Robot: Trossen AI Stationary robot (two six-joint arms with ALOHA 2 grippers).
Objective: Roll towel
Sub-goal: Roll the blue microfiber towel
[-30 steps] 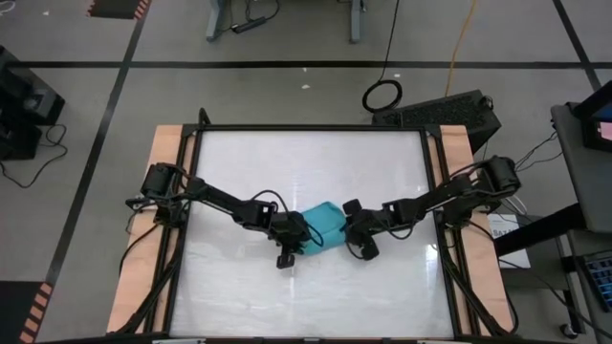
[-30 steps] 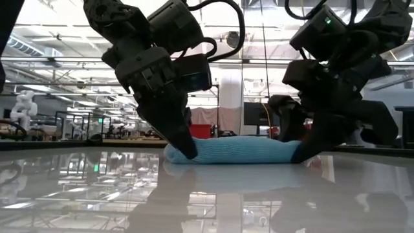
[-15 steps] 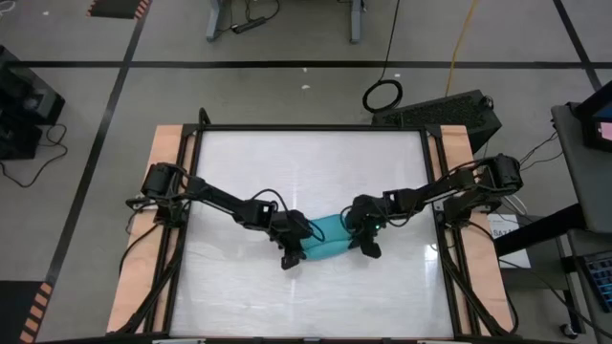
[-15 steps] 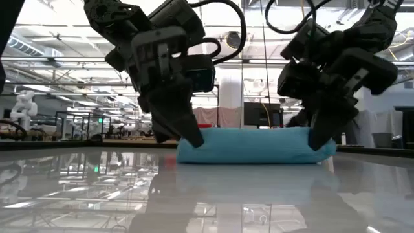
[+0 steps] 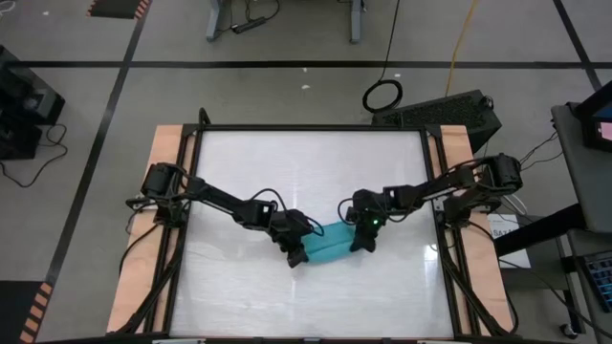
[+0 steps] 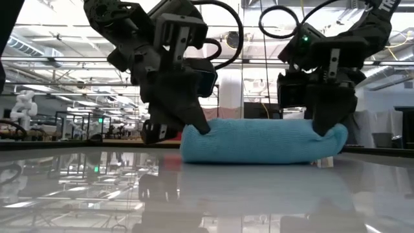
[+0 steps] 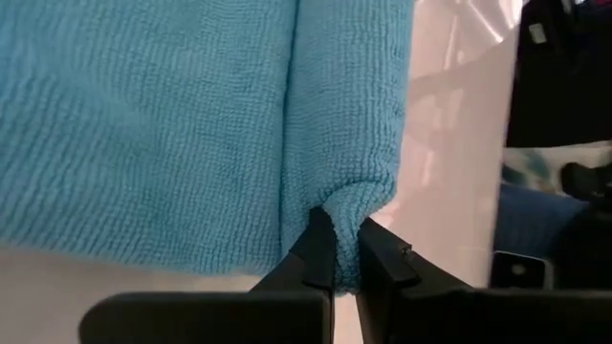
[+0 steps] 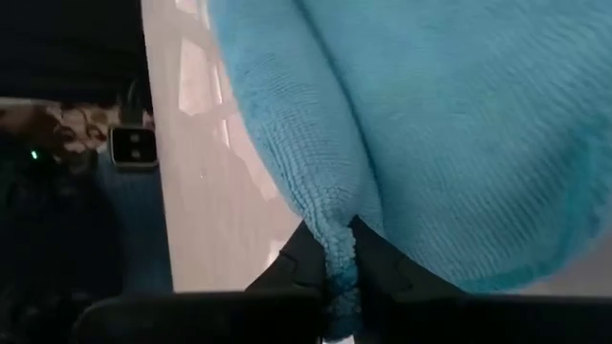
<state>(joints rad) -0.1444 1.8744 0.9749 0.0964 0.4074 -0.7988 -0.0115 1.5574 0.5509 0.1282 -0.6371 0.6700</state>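
The turquoise towel [image 5: 331, 245] lies as a short, thick roll on the white table, a little nearer than its middle. In the low view the towel [image 6: 259, 141] rests on the tabletop along its underside. My left gripper [image 5: 295, 251] is shut on the roll's left end, and my right gripper [image 5: 360, 238] is shut on its right end. Both grippers show in the low view, the left gripper [image 6: 196, 125] and the right gripper [image 6: 325, 129], reaching down onto the roll's top corners. My left gripper pinches a bunched fold at the towel's left end [image 7: 350, 204] between its two fingers. It comes slanting down from the table's left. The roll lies on the table. My right gripper pinches a small ridge of cloth at the towel's right end [image 8: 329, 225] between its two fingers, slanting down from the table's right. The roll stays on the table below it.
The white tabletop [image 5: 287, 172] has free room on every side of the roll. Wooden side rails [image 5: 168, 162] and a black frame border it. Both arms reach in from the left and right edges. A small white tag [image 6: 326, 162] shows under the roll's right end.
My right gripper has shut on the towel's right end. Both grippers have moved toward the table's near edge and turned over, taking the towel with them. The towel has rolled that way and now stands thicker and rounder than before.
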